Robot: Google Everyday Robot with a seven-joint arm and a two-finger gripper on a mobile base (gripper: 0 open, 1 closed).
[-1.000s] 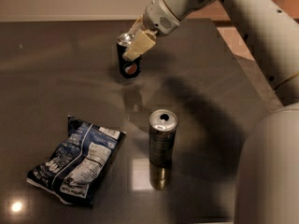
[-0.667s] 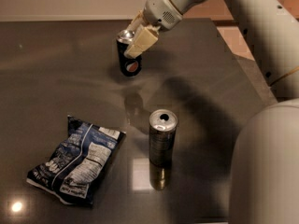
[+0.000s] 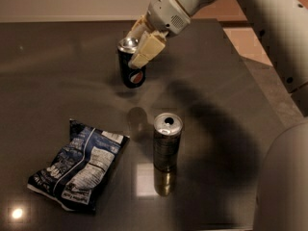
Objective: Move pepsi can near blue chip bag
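Note:
The pepsi can, dark with a silver top and a round red-white-blue logo, is at the table's far middle. My gripper comes in from the upper right and is shut on the can's upper part, with one cream finger across its front. The can appears to hang just above the table, with its shadow below it. The blue chip bag, crumpled dark blue foil with white print, lies flat at the near left, well apart from the can.
A taller silver can stands upright between the pepsi can and the near edge, to the right of the bag. My arm and body fill the right side. The dark table ends at the right beside a lighter floor.
The gripper has stayed shut on the pepsi can. The can and its reflection have shifted slightly toward the near side. The bag and silver can have not moved.

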